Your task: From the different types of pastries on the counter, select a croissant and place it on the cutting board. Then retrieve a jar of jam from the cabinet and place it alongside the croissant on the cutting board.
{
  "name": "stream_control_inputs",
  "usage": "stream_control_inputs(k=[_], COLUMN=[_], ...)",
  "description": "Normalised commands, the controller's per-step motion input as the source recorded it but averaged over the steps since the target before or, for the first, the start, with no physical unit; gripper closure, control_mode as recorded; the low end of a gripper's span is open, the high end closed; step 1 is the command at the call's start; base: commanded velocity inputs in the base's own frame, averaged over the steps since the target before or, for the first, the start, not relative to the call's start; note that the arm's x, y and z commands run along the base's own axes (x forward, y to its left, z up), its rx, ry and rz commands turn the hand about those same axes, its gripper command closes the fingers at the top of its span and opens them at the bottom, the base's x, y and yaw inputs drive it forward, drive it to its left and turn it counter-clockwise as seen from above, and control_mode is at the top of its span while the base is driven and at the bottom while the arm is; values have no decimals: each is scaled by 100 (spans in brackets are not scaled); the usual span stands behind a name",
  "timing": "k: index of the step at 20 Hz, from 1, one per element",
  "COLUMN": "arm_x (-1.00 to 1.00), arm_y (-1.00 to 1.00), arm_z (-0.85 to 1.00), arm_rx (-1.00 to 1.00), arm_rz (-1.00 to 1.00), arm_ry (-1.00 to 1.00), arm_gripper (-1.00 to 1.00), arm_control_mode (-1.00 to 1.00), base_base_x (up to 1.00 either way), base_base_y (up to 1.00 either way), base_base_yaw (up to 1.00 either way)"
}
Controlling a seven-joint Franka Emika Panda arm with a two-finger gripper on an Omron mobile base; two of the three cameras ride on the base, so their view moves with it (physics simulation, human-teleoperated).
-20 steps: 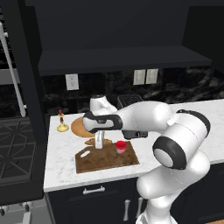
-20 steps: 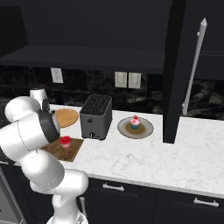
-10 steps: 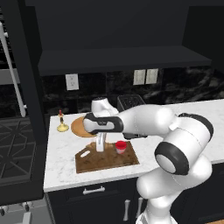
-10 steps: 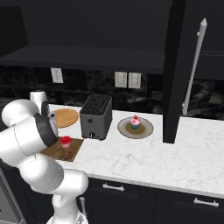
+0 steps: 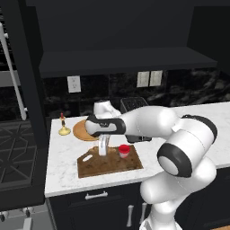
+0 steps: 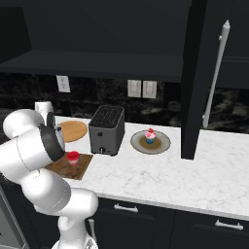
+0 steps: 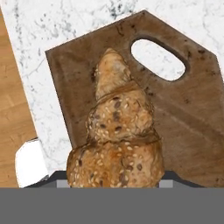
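**Croissant held over the cutting board, jam jar already on it**

Croissant (image 7: 116, 131) fills the middle of the hand view, its thick middle between the jaws, which are closed tight on it. Its tapered tip points toward the oblong handle hole of the cutting board (image 7: 183, 118) beneath; whether it touches the wood I cannot tell.

From the left base view the gripper (image 5: 103, 152) hangs straight down over the board's handle end, which probably leaves room for both items: the red-lidded jar of jam (image 5: 124, 151) stands on the board's other half, just beside the gripper. The round light-wood plate (image 5: 81, 130) lies behind the board, the toaster (image 6: 106, 129) stands to one side, and the cupcake (image 6: 150, 136) sits on its own dish.

No brand, label or writing can be read anywhere.
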Motion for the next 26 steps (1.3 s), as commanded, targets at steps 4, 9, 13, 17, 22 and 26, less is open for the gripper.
stream_control_inputs(k=[4,9,13,17,22,26], arm_x=[-16,-2,0,0,0,0], arm_y=[-4,-3,0,0,0,0], arm_z=[-15,-32,-38,-32,-20,-2], arm_rx=[0,0,0,0,0,0], arm_rz=[-2,0,0,0,0,0], arm_ry=[0,0,0,0,-2,-4], arm_gripper=[100,100,100,100,100,-100], arm_control_mode=[-100,-100,-100,-100,-100,-100], base_base_x=[0,0,0,0,0,0], base_base_y=[0,0,0,0,0,0], base_base_yaw=[0,0,0,0,0,0])
